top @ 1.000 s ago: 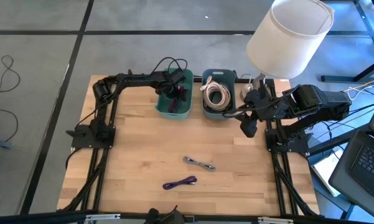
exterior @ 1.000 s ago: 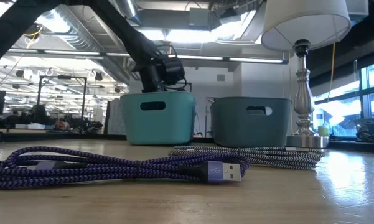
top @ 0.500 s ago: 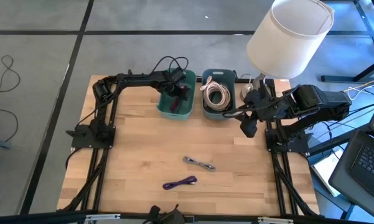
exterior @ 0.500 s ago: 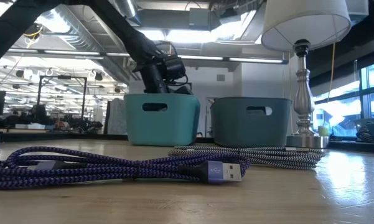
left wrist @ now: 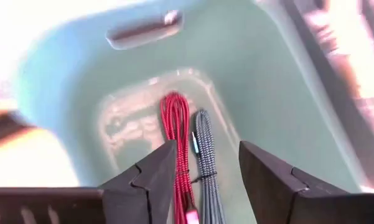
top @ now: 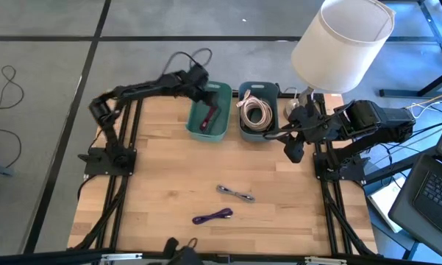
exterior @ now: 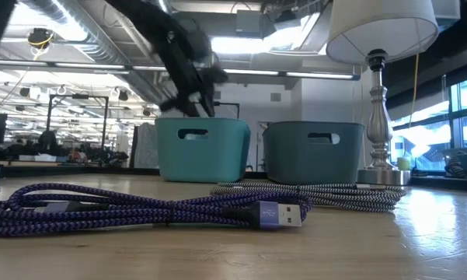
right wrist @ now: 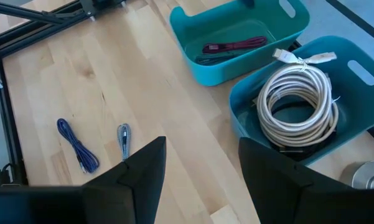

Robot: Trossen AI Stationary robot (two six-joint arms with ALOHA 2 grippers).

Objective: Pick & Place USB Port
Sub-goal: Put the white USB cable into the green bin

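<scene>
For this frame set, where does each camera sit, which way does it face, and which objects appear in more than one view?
High: overhead, straight down; both arms, teal bin, purple cable.
Low: table height, level across; purple cable near, left arm above the teal bin.
Left wrist: looks down into the teal bin, red cable; own jaws apart.
Right wrist: looks across the table; own jaws apart.
Shared: the teal bin shows in all four.

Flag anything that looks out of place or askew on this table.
Nothing stands out. The red cable and grey cable lie flat in the teal bin; the white coil sits in the blue bin; two bundled cables lie on the table.
</scene>
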